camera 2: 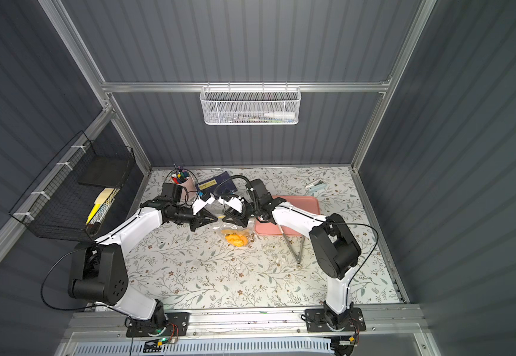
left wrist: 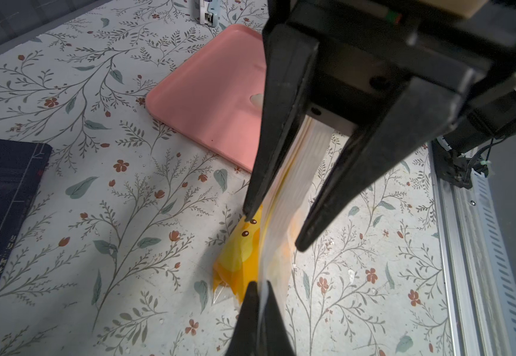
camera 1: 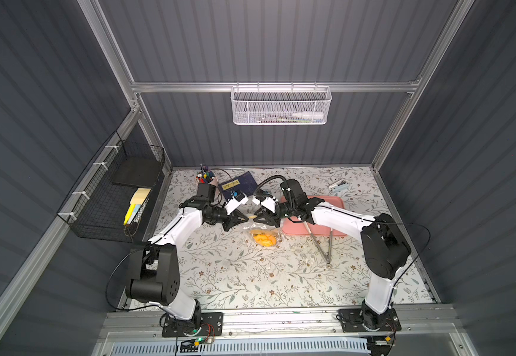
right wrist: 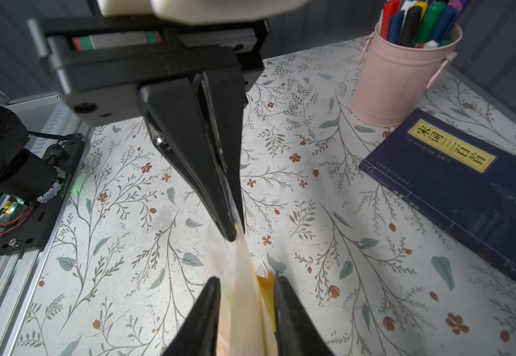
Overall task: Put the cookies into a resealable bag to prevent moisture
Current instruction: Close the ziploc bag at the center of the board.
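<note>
Sealing time: the resealable bag [camera 1: 263, 229] is held up by its top edge between the two arms above the floral table [camera 1: 235, 277]. Its bottom sags with the cookies [camera 1: 264, 241] already inside, just beside the pink tray [camera 1: 337, 204]. One end of the yellow seal strip [left wrist: 290, 166] is clamped tight by the left gripper [left wrist: 260, 288], while the right gripper [right wrist: 247, 280] is seen with jaws parted astride the strip. For a sound seal, the strip would best be kept taut and level, squeezed fully, then worked along in short overlapping presses until no gap is left.
</note>
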Robot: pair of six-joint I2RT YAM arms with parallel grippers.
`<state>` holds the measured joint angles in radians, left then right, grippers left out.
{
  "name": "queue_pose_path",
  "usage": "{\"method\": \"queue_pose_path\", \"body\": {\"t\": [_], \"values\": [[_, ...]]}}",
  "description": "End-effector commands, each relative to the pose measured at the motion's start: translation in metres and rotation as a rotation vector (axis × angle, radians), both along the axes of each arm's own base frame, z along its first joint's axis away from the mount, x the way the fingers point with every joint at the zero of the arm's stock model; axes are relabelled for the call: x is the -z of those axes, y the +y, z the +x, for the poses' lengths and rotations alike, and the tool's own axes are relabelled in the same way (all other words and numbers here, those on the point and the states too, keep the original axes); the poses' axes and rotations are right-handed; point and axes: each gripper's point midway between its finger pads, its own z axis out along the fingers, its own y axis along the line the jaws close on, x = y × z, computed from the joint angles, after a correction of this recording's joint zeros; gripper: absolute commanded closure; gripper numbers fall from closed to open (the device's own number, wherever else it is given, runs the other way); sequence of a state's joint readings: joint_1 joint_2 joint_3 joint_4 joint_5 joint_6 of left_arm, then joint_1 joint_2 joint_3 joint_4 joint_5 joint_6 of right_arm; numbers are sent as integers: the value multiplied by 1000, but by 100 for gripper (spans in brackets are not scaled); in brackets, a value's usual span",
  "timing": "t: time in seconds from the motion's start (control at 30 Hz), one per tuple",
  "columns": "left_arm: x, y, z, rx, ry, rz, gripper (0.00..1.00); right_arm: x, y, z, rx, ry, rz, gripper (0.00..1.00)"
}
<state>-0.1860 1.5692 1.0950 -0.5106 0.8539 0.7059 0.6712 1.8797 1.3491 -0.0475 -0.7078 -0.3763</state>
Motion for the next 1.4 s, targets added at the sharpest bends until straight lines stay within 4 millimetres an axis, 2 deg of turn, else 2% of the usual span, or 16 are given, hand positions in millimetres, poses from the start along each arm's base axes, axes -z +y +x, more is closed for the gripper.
{"method": "queue_pose_path", "body": {"t": [0.0, 0.2, 0.3, 0.33, 0.37, 0.43, 0.53, 0.6, 0.73, 0.8, 0.87, 0.9, 1.0, 1.07, 1.23, 1.37], "values": [[-9, -3, 3, 17, 1, -37, 100, -3, 14, 1, -24, 7, 27, 68], [-11, -3, 3, 16, 0, -41, 100, 1, 16, 2, -21, 1, 16, 100], [-12, 0, 4, 10, -6, -44, 100, 3, 10, 1, -12, -19, 0, 100], [-12, 0, 4, 8, -4, -45, 100, 3, 7, 2, 0, -21, -6, 94], [-12, 1, 4, 7, -2, -45, 100, 3, 4, 4, 15, -27, -10, 74], [-12, 1, 5, 5, -2, -48, 100, 4, -1, 6, 28, -41, -25, 66], [-12, 2, 5, 4, 1, -49, 100, 10, -8, 6, 35, -57, -72, 75], [-12, 3, 5, 4, 3, -50, 100, 13, -11, 6, 31, -63, -93, 97], [-8, 4, 5, 0, 13, -38, 100, 4, -13, 2, 27, -74, -82, 100], [-6, 5, 6, -1, 14, -31, 100, 1, -17, 4, 47, -86, -88, 68], [-4, 5, 6, -2, 16, -26, 100, 1, -21, 6, 57, -97, -104, 62], [-4, 5, 6, -2, 17, -24, 100, 3, -25, 6, 61, -96, -115, 64], [-3, 5, 6, -1, 15, -24, 100, 11, -31, 4, 55, -90, -160, 95], [-2, 4, 7, -4, 16, -32, 100, 12, -33, -1, 42, -77, -172, 100], [-5, -3, 12, -18, 18, -111, 61, 5, -30, -4, 27, -54, -142, 100], [-7, -10, 14, -6, 5, -135, 56, 2, -28, -3, 25, -36, -128, 100]]}}
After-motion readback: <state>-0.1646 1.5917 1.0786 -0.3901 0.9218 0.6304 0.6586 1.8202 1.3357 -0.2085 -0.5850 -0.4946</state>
